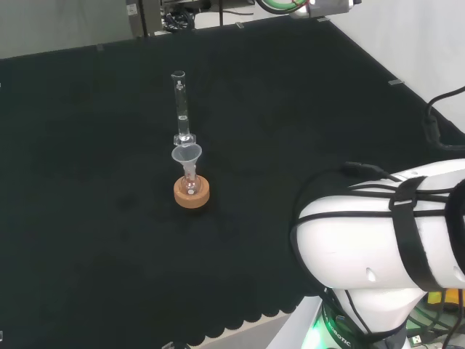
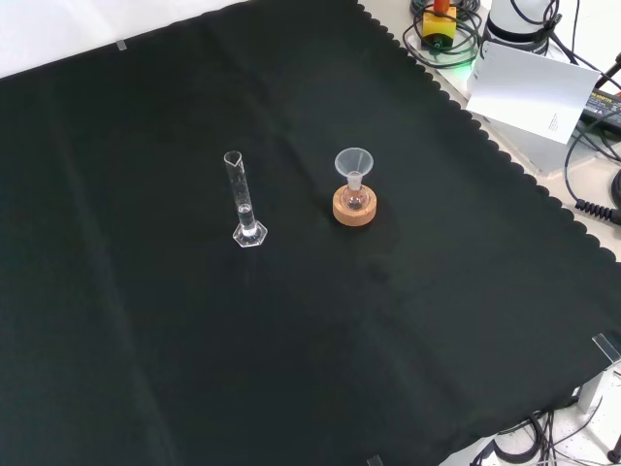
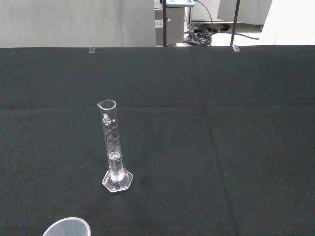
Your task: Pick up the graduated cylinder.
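The graduated cylinder stood upright on its hexagonal foot on the black cloth of the tabletop, its long axis vertical, with a little clear liquid low in the tube; the funnel on its flask in the cork ring stood just to its right in the front view, apart from it. In the wrist view the cylinder lay ahead of the camera across open cloth, untouched. The state of the hand could not be told.
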Tool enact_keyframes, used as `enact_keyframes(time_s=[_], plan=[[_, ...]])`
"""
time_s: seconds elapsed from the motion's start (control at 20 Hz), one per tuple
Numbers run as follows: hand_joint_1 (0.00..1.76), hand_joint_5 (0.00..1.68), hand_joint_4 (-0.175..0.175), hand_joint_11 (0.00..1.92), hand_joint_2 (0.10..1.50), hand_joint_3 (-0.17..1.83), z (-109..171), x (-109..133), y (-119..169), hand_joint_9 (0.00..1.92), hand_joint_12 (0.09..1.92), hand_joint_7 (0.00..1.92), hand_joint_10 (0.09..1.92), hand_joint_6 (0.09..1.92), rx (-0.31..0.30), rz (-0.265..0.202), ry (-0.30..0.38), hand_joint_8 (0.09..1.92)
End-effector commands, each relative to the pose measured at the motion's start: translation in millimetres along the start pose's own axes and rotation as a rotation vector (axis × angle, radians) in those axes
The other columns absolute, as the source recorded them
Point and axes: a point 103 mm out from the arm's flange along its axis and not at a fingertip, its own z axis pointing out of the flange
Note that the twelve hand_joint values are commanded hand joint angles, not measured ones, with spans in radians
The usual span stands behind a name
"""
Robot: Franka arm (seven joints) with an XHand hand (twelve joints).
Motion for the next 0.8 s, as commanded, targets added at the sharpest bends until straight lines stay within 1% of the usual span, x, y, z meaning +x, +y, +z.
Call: enact_keyframes(time_s=[0.05,0.1,0.2,0.5,0.8], plan=[[0.18,0.23,-0.024,0.10,1.32,-0.02,0,-1,0,0.48,1.36,0.00,0.09,0.09,-0.010,0.000,-0.008,0.52],[0.11,0.23,-0.019,0.10,1.36,0.00,0,-2,0,0.47,1.36,0.00,0.09,0.09,-0.009,0.001,-0.006,0.50],[0.06,0.24,-0.015,0.09,1.39,0.01,0,-6,1,0.47,1.35,0.00,0.09,0.09,-0.008,0.001,-0.004,0.49],[0.05,0.24,-0.014,0.09,1.40,0.02,8,-15,5,0.47,1.35,0.00,0.09,0.09,0.002,0.017,0.000,0.48],[0.06,0.25,-0.015,0.09,1.40,0.01,30,-26,22,0.47,1.36,0.00,0.09,0.09,0.028,0.057,0.018,0.48]])
